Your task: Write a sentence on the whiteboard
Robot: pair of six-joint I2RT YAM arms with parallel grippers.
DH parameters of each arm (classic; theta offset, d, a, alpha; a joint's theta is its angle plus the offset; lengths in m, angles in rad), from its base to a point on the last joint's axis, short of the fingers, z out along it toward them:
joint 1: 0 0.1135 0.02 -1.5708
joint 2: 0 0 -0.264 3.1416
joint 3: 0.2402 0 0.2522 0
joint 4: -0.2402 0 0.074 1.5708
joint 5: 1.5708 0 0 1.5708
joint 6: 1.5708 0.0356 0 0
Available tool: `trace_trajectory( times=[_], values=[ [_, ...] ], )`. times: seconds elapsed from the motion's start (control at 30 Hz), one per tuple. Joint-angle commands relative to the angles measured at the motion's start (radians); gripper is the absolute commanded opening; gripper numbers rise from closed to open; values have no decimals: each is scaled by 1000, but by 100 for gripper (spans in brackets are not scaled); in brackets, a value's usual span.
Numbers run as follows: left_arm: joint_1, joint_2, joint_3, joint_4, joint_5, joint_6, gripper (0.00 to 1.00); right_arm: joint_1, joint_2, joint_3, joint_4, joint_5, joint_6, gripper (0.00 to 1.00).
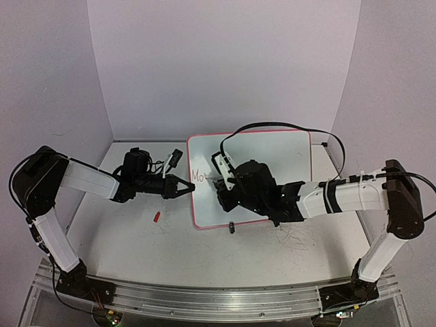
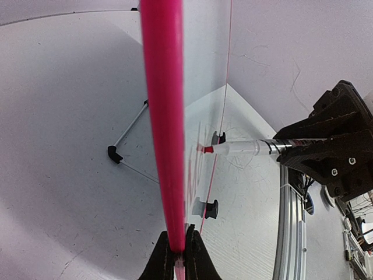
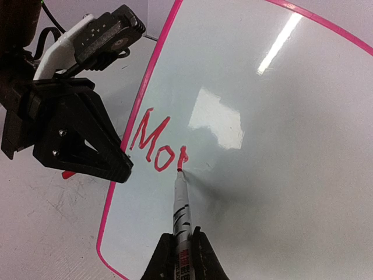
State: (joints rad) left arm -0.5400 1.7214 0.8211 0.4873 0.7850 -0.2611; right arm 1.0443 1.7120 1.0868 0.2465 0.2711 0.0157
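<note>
Whiteboard (image 1: 272, 146), centre of table (image 1: 136, 238), left rim pinched by left end effector (image 2: 176, 248); right end effector (image 3: 179, 239) clamped on marker (image 3: 182, 201), tip touching third letter of sentence (image 3: 156, 140); writing barely begun, next needs steady rightward strokes.

The glossy white red-rimmed whiteboard (image 1: 272, 153) lies bare from 12 to 3 o'clock. The left end effector (image 1: 187, 186) pinches its 9 o'clock rim. The right end effector (image 3: 178, 255), gripping a red-tipped silver marker (image 3: 181, 204), covers the centre. A small red cap (image 1: 156, 216) lies on the white tabletop (image 1: 122, 245) at 8 o'clock.
</note>
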Motion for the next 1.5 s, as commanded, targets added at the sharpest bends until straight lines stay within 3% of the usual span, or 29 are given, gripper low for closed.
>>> trace_trajectory(
  times=[0.0,1.17,1.47],
  values=[
    [-8,-26,30,-13,-11,36,0,-5,-29,-19,-23,23,20,0],
    [-8,-35,23,-18,-12,42,0,-14,-7,51,7,123,10,0],
    [-8,-27,24,-18,-18,46,0,-14,-87,-1,28,63,-6,0]
  ],
)
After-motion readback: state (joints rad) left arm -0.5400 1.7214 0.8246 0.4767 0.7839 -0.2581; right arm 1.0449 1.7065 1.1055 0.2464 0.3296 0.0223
